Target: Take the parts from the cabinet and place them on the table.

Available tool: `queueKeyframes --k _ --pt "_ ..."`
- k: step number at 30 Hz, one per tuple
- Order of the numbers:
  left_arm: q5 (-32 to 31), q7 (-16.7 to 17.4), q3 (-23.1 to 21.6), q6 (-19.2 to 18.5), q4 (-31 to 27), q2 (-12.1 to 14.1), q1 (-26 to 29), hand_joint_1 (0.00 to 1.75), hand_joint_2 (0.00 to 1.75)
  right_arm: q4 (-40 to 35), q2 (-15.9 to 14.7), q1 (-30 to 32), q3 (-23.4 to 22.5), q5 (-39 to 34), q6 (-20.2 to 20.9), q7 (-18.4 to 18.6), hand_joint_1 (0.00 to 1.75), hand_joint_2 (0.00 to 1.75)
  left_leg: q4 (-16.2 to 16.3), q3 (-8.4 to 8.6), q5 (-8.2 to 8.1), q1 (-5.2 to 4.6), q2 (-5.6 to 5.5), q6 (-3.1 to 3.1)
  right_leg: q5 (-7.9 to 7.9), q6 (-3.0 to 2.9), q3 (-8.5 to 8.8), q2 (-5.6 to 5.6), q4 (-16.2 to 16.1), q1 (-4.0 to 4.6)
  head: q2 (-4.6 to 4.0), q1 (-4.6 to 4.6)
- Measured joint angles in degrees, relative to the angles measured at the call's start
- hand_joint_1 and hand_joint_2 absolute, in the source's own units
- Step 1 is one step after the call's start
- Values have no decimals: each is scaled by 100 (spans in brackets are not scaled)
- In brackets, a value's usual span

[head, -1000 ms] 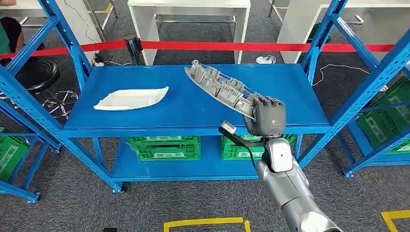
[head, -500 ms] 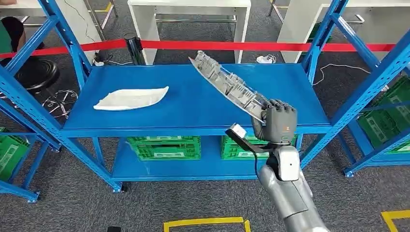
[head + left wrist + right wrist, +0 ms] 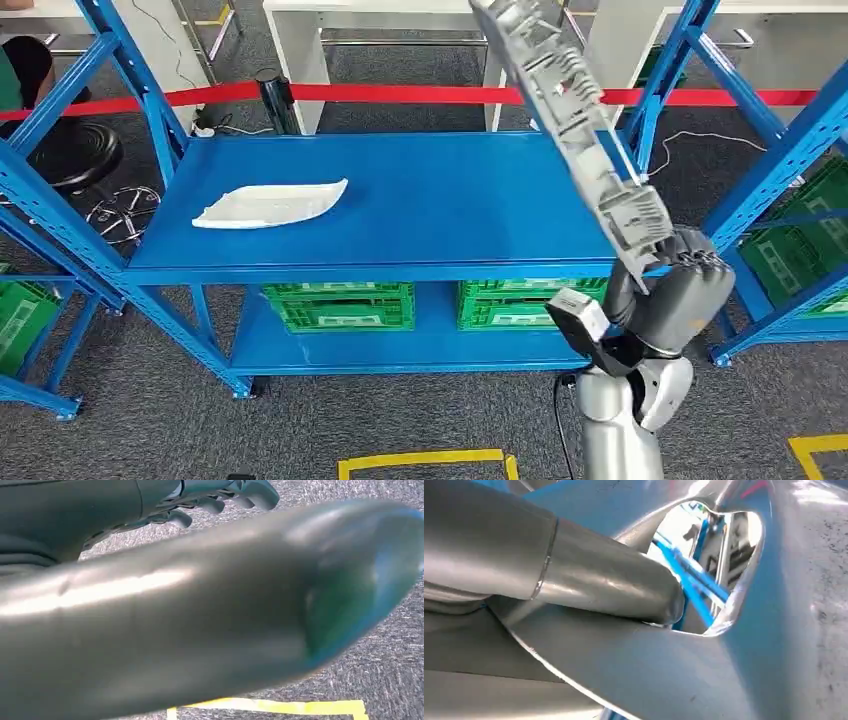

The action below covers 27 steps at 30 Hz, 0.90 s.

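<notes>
Right hand: the right hand (image 3: 680,290) hung off the front right corner of the blue rack's top shelf (image 3: 400,215), with its fingers (image 3: 700,262) clamped on the lower end of the grey ribbed part (image 3: 575,110).
Grey ribbed part: it was lifted clear of the top shelf, tilted steeply, its free end reaching up past the shelf's back edge toward the white table (image 3: 390,10) behind the red tape (image 3: 420,95). In the right wrist view its shiny grey surface (image 3: 649,670) lay close against the thumb (image 3: 589,582).
White part: a flat white curved part (image 3: 270,204) lay on the left half of the top shelf, well apart from the right hand.
Left hand: in the left wrist view the left hand (image 3: 220,497) hung above grey carpet, its fingers (image 3: 255,492) curled and apart, with nothing seen in them.
Lower shelf: 2 green crates (image 3: 345,305) sat side by side under the top shelf.
Floor: yellow tape (image 3: 425,460) lay on the carpet in front of the rack.
</notes>
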Motion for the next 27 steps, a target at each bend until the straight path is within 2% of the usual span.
queueKeyframes --k 3,8,14,15,18,20,21,22,23,24,25,26,27 --pt "-2 -24 0 2 0 2 11 0 0 -367 -13 156 121 -579 0 -4 175 0 0 0 0 0 0 0 0 0 1 1 0 0 0 4" --pt "15 -42 0 -50 0 7 19 0 0 -722 -74 326 664 -1242 -2 -9 175 0 -2 7 -3 1 4 -3 -1 -1 2 7 0 2 0 0" --pt "-4 -13 2 -83 2 7 41 0 0 -1064 -210 459 1182 -1457 -2 -6 175 0 -5 8 -3 1 4 -4 -4 -6 3 7 0 1 -2 2" --pt "-44 29 0 -83 0 7 41 0 0 -1092 -227 462 1248 -1402 -2 -6 175 0 16 5 -36 -33 7 25 -3 12 10 5 -19 -36 -2 -2" --pt "-109 74 0 -85 2 7 45 0 0 -1134 -269 465 1379 -1326 0 -6 175 0 25 18 -64 -43 6 57 -21 43 31 6 -22 -47 -2 0" --pt "-136 81 0 -87 2 7 47 0 0 -1158 -289 463 1421 -1317 0 -11 175 0 6 29 -31 -58 1 88 5 87 52 6 -36 -59 -2 -4" --pt "-146 77 0 -107 2 4 46 0 0 -1190 -307 472 1440 -1328 0 -2 175 0 -78 67 15 15 14 128 -51 98 54 7 2 -56 0 2" --pt "-164 70 -2 -109 2 4 44 0 0 -1206 -326 476 1458 -1332 0 -2 175 0 -102 83 20 5 18 137 -166 106 -9 6 153 -55 0 0" --pt "-170 65 -4 -118 0 7 39 0 0 -1223 -358 475 1477 -1345 -2 -9 175 0 -98 78 20 7 30 165 -383 110 -175 9 494 -53 0 24" --pt "-170 66 -4 -138 0 7 37 0 0 -1234 -383 489 1486 -1357 0 -15 175 0 -92 73 19 6 32 166 -624 120 -409 9 971 -56 -2 26" --pt "-170 66 -4 -153 2 7 38 0 0 -1234 -409 512 1491 -1383 0 -15 175 0 -86 65 18 4 34 166 -800 132 -630 10 1415 -55 0 26" --pt "-170 68 -4 -160 2 7 39 0 0 -1234 -431 534 1493 -1409 0 -13 175 0 -73 49 18 5 34 165 -868 146 -814 9 1759 -57 0 26" --pt "-170 81 -4 -162 2 7 41 0 0 -1234 -455 543 1497 -1429 0 -2 175 0 -59 36 17 10 34 163 -777 152 -855 9 1800 -68 0 28"
